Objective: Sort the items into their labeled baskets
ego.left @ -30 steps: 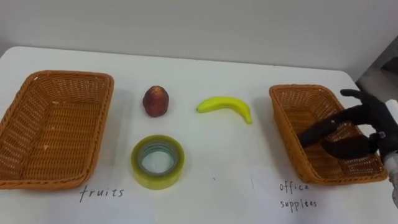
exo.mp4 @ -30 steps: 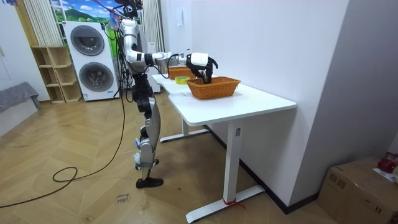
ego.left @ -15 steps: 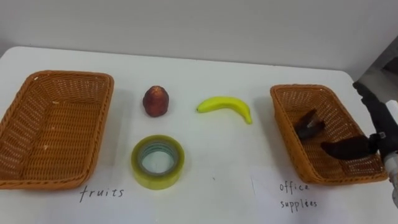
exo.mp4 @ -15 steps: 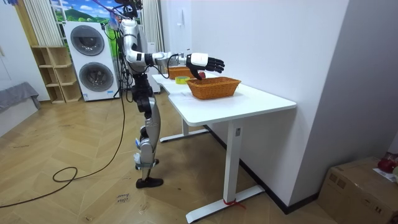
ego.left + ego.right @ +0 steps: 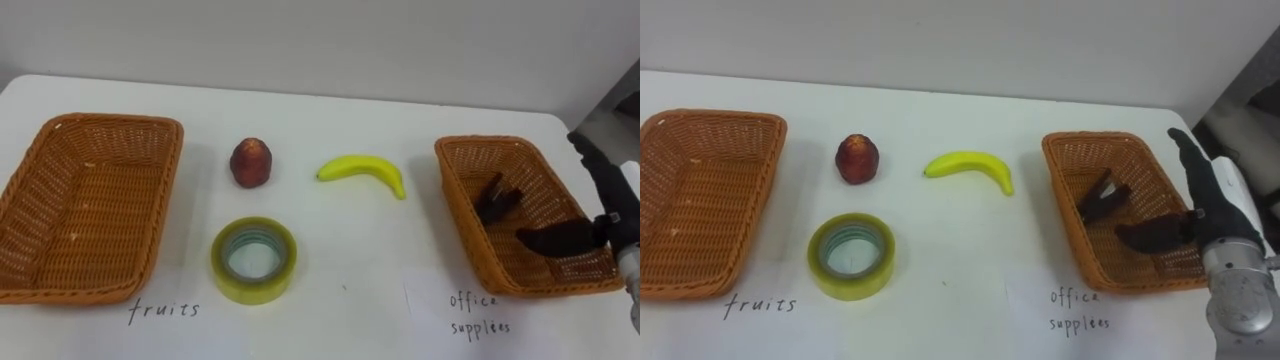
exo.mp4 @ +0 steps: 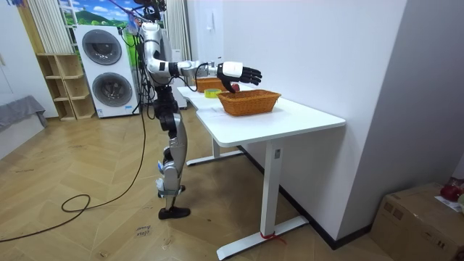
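One dark item (image 5: 1100, 197) slants near-left to far-right in the basket (image 5: 1095, 137); right hand (image 5: 1215, 210) released.

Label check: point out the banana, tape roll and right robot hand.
banana (image 5: 365, 170), left eye view, middle of its curve.
tape roll (image 5: 254, 291), left eye view, front outer wall.
right robot hand (image 5: 1218, 215), right eye view, palm.

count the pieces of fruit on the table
2: a red fruit just right of the fruits basket, and a banana further right, short of the office supplies basket. None seems hidden.
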Tool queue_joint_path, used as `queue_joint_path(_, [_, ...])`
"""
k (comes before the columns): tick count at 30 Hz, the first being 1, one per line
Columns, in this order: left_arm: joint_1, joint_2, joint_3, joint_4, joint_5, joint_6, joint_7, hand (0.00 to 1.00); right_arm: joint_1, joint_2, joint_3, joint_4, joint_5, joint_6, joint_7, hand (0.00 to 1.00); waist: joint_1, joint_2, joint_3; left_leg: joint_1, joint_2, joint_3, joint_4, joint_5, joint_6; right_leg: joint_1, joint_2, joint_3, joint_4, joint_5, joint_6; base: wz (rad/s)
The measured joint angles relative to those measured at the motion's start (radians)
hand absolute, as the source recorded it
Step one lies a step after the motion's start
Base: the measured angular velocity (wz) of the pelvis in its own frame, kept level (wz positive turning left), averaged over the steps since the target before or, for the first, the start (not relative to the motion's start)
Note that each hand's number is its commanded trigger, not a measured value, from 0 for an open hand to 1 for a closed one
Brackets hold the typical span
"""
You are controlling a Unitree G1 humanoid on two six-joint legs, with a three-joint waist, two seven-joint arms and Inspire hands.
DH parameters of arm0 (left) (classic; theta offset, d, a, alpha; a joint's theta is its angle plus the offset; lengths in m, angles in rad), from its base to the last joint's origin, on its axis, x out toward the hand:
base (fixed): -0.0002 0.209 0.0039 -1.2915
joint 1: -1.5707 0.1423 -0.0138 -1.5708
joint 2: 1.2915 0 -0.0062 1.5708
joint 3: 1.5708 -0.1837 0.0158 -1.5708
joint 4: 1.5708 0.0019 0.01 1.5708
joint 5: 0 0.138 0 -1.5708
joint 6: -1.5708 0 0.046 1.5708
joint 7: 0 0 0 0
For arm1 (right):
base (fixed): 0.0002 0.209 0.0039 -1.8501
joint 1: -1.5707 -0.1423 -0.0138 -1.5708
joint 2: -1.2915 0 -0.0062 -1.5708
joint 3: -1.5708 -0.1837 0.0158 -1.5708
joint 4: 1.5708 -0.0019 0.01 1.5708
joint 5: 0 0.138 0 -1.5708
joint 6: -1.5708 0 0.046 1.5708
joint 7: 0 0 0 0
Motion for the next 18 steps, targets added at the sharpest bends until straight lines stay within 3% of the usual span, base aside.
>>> queue_joint_path(12, [-0.012, 0.000, -0.001, 0.000, 0.000, 0.012, 0.005, 0.00, -0.001, 0.000, 0.001, 0.000, -0.001, 0.000, 0.000, 0.00, 0.000, 0.007, 0.0026, 0.000, 0.000, 0.000, 0.000, 0.000, 0.000, 0.000, 0.000, 0.000, 0.001, 0.000, 0.000, 0.00])
queue_joint_path(18, [-0.027, 0.000, 0.000, -0.002, -0.002, 0.004, 0.030, 0.00, -0.001, 0.000, 0.001, -0.008, 0.028, -0.003, -0.008, 0.00, 0.019, 0.008, 0.0036, 0.002, 0.000, 0.000, 0.002, 0.000, 0.000, 0.001, -0.001, 0.001, 0.003, 0.000, 0.000, 0.00])
